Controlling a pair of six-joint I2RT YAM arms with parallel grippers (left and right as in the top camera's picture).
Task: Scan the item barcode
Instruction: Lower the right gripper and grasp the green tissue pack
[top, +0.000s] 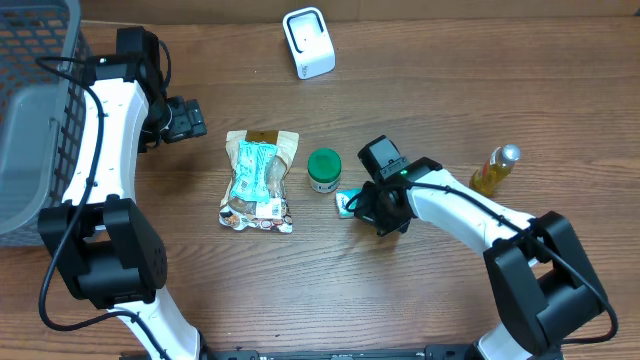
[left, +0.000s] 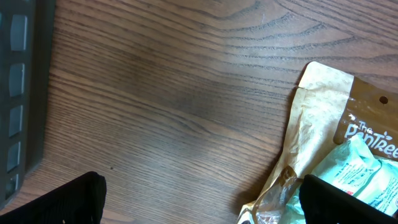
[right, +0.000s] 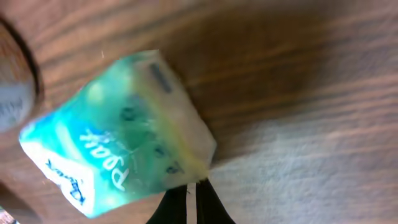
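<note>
Even warm light, soft shadows; right wrist view smeared, tissue packet (right: 118, 134) out of focus

**Figure: two-arm manipulator, overhead and wrist views.**
The left arm (top: 115, 130) and right arm (top: 450, 200) have smooth white link shells between bulky black joint housings. A thin black cable (top: 50, 265) loops alongside the left arm. The left tool (top: 190, 120) and right tool (right: 191, 198) are matte black, and the right one's fingers taper to narrow tips.

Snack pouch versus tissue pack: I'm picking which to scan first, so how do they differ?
The snack pouch is far larger than the tissue pack. The pouch is tan; the pack is teal and white. The pouch lies free; the pack sits at the shut right gripper. Both lie on the table.
</note>
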